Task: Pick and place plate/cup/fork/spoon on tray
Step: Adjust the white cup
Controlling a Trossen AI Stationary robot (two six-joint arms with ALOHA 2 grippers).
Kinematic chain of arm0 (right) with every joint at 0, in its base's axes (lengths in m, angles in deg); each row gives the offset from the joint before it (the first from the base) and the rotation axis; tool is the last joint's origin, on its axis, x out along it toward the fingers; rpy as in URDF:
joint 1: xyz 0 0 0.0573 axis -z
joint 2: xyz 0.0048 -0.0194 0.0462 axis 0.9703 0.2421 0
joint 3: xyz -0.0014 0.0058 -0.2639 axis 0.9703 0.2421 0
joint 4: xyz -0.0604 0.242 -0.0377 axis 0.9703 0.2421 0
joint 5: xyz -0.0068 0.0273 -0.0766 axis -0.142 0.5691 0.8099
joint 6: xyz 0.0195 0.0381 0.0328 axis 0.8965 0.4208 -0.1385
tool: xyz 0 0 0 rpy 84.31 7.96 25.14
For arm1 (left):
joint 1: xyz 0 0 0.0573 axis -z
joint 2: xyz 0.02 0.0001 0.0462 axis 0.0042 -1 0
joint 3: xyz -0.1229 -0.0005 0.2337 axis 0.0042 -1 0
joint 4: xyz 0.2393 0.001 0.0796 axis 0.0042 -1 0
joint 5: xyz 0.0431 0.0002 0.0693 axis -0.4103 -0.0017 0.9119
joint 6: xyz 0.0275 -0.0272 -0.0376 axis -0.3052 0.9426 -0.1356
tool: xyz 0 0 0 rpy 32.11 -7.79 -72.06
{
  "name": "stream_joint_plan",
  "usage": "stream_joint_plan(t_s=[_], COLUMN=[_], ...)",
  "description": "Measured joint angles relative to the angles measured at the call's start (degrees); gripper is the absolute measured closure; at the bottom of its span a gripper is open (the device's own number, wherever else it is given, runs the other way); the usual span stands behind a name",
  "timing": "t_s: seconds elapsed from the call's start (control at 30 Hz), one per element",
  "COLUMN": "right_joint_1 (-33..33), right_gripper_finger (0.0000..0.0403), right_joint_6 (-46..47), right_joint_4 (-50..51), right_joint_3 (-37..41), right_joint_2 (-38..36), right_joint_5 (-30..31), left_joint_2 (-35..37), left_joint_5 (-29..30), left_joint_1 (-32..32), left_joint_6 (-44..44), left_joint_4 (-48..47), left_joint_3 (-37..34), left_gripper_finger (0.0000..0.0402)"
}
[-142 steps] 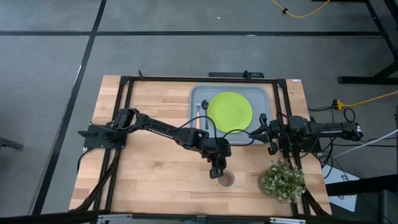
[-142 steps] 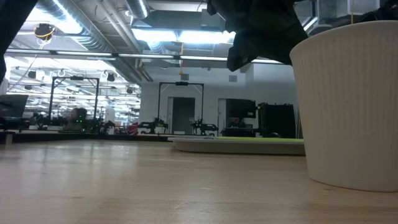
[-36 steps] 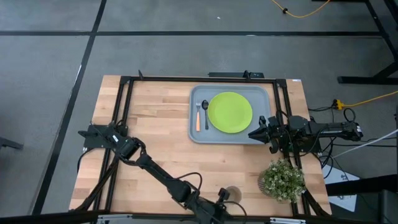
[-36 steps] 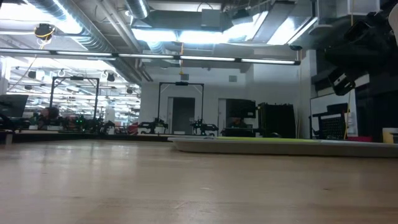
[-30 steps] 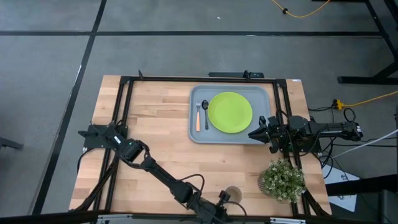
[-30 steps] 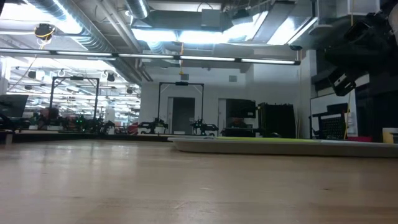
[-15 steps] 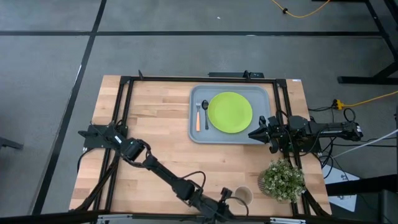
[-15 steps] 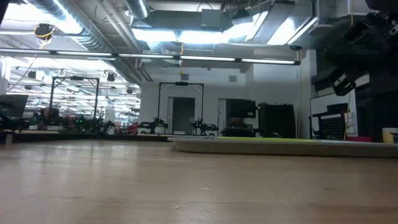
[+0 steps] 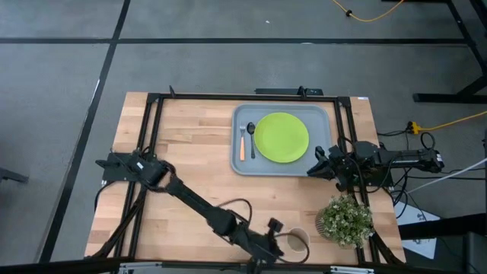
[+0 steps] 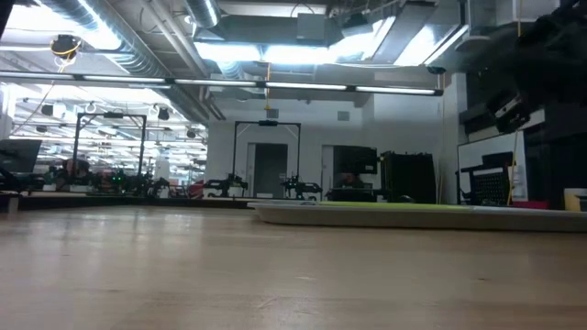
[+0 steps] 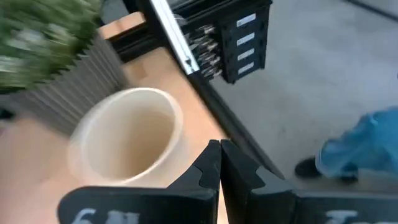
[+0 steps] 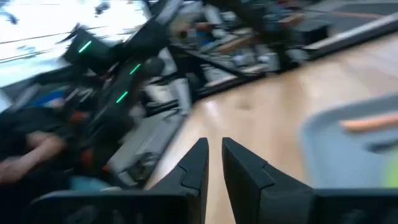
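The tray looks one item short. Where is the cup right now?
In the high view the cup stands on the table's near edge, off the tray, between the left gripper and the potted plant.

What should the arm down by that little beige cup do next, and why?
Probably open the left end effector and bring it around the cup. In the left wrist view its fingers sit shut beside the cup, not on it. The cup stands near the table's front edge by the potted plant, while the plate, fork and spoon already lie on the tray.
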Motion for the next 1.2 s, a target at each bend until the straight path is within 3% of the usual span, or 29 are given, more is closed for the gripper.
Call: stream_joint_plan(t_s=[0.1, 0.23, 0.37, 0.47, 0.6, 0.77, 0.87, 1.07, 1.2], right_joint_1=[0.0, -1.1, -3.3, -5.9, -9.8, -14.0, -15.5, -15.8, -15.8], right_gripper_finger=[0.0351, 0.0351, 0.0351, 0.0351, 0.0351, 0.0351, 0.0351, 0.0351, 0.0351], right_joint_6=[-0.1, -0.6, 0.0, -0.1, -3.5, -8.8, -9.3, -10.7, -11.8], right_joint_4=[-3.6, -10.7, -18.2, -20.8, -21.0, -21.0, -20.9, -20.9, -20.8], right_joint_3=[0.0, 0.0, 0.0, 0.0, 0.0, 0.0, 0.0, 0.0, 0.0], right_joint_2=[0.0, 0.0, 0.0, 0.0, 0.0, 0.0, 0.0, 0.0, 0.0], right_joint_5=[-7.1, -17.5, -25.3, -27.3, -25.4, -20.9, -16.7, -8.5, -7.1], left_joint_2=[7.0, 14.4, 20.4, 23.3, 23.6, 21.7, 19.2, 17.4, 17.4], left_joint_5=[6.2, 22.2, 35.2, 40.5, 38.1, 25.3, 20.7, 18.2, 18.4], left_joint_1=[-0.4, -1.5, -2.9, -3.9, -4.6, -6.1, -7.4, -6.2, -5.0], left_joint_6=[-1.3, -6.0, -8.6, -8.6, -10.3, -9.9, -8.6, -1.3, 6.0], left_joint_4=[-12.8, -24.1, -26.4, -26.2, -25.9, -23.9, -21.1, -19.1, -17.7], left_joint_3=[0.1, 0.1, 0.1, 0.2, 0.2, 0.2, 0.1, 0.1, 0.1], left_gripper_finger=[0.0401, 0.0401, 0.0401, 0.0401, 0.0401, 0.0401, 0.0401, 0.0401, 0.0401])
